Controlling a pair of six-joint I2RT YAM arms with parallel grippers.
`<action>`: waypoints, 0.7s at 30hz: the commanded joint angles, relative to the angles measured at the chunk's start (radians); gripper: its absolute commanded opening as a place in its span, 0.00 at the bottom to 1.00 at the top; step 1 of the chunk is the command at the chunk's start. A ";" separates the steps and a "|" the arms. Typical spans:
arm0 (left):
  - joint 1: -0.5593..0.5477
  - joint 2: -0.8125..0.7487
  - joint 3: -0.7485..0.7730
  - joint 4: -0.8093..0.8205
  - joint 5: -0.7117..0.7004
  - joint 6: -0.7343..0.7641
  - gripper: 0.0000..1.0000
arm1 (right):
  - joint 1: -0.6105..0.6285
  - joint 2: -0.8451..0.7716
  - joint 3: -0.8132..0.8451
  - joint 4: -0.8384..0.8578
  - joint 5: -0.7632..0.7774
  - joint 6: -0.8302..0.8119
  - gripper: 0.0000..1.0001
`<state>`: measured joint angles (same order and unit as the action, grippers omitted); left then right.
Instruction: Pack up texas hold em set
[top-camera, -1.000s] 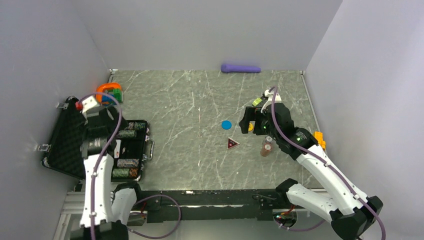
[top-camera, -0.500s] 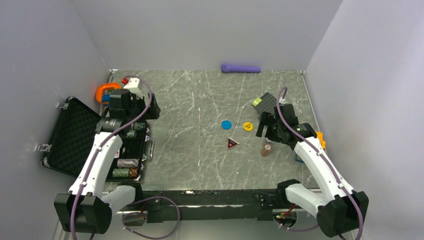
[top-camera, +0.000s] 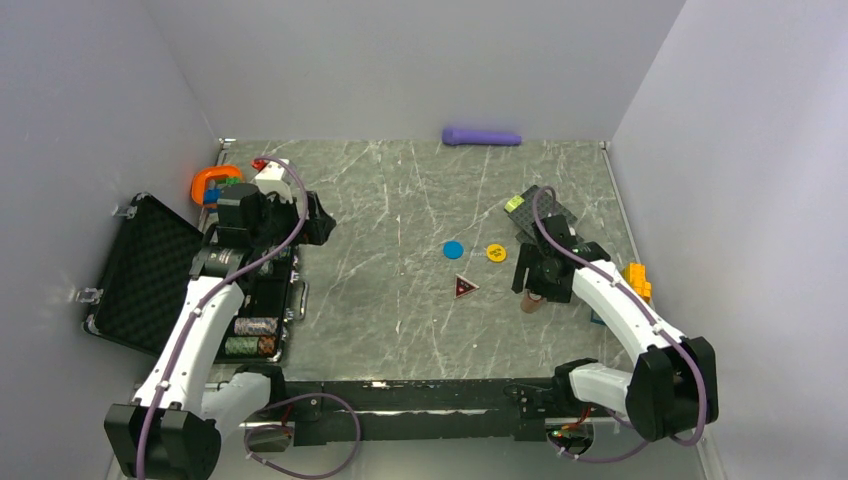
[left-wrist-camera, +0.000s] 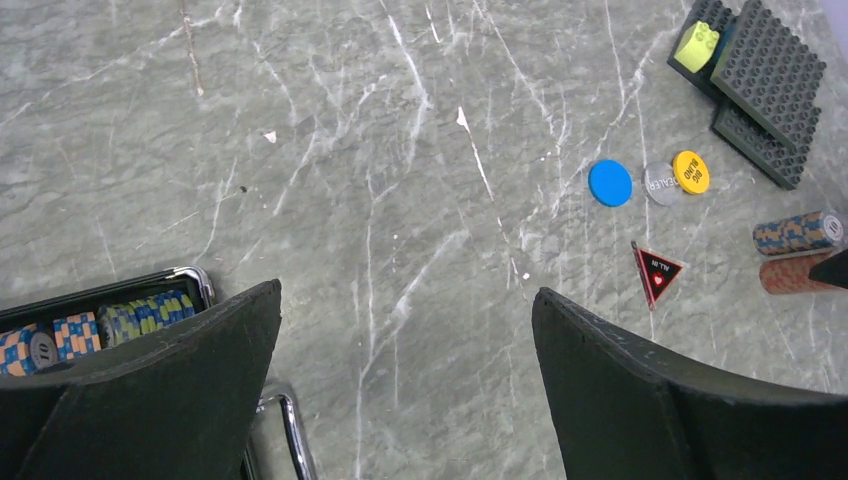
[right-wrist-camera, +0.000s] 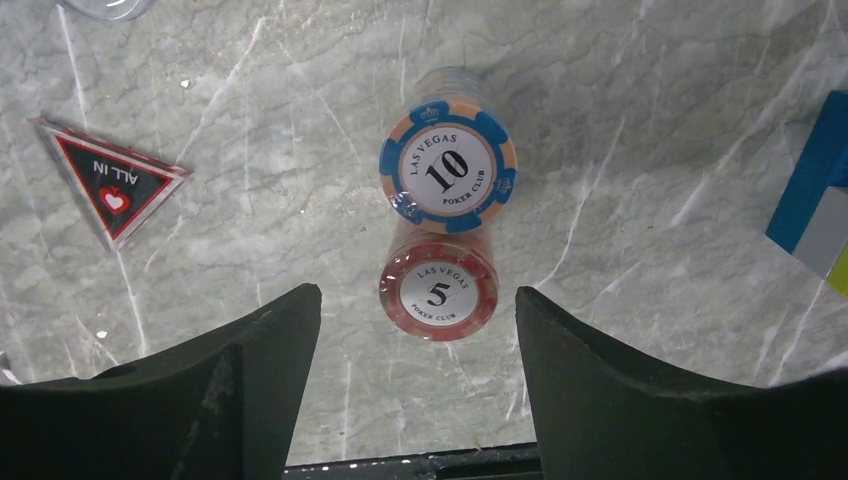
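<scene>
1. At the left edge of the overhead view, a black foam-lined latch case (top-camera: 140, 265) lies open on the grey marbled counter (top-camera: 400, 330). Striped poker chip stacks (top-camera: 255, 326) sit in the case's tray.
2. Above the tray's upper right corner hangs the left hand (top-camera: 290, 222). Its jaws are spread wide and hold nothing. In the left wrist view, bare counter shows between its fingers (left-wrist-camera: 150, 390).
3. Right of centre lie a blue round disc (top-camera: 453, 249) and a yellow round disc (top-camera: 496, 253). The left wrist view shows a pale grey disc (left-wrist-camera: 661, 184) between them. A dark red triangle marked ALL IN (top-camera: 465, 287) lies just below them.
4. Further right, the right hand (top-camera: 533, 280) hangs over two loose chip stacks.
   - In the right wrist view, the red stack marked 5 (right-wrist-camera: 437, 293) sits between the fingers (right-wrist-camera: 250, 380).
   - Counter shows on both sides of it, so the jaws are apart and grip nothing.
   - The blue and orange stack marked 10 (right-wrist-camera: 447, 170) sits just beyond it, close against it.
5. Black studded building plates (top-camera: 540, 205) lie above the right hand. An orange ring toy (top-camera: 215, 182) sits at upper left, and a purple cylinder (top-camera: 482, 136) lies along the top edge.
</scene>
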<state>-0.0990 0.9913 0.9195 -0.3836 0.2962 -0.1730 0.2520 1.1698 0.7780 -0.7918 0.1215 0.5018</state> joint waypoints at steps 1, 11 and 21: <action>-0.007 -0.012 -0.005 0.041 0.045 0.004 0.99 | -0.004 0.013 0.005 0.035 0.035 0.003 0.75; -0.007 -0.011 -0.007 0.039 0.039 0.010 0.99 | -0.003 0.049 -0.008 0.062 0.020 -0.003 0.58; -0.008 -0.005 -0.010 0.067 0.118 -0.003 0.99 | -0.004 0.067 -0.008 0.068 -0.007 -0.019 0.28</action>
<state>-0.1020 0.9916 0.9131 -0.3691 0.3592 -0.1738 0.2501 1.2251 0.7731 -0.7544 0.1310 0.4927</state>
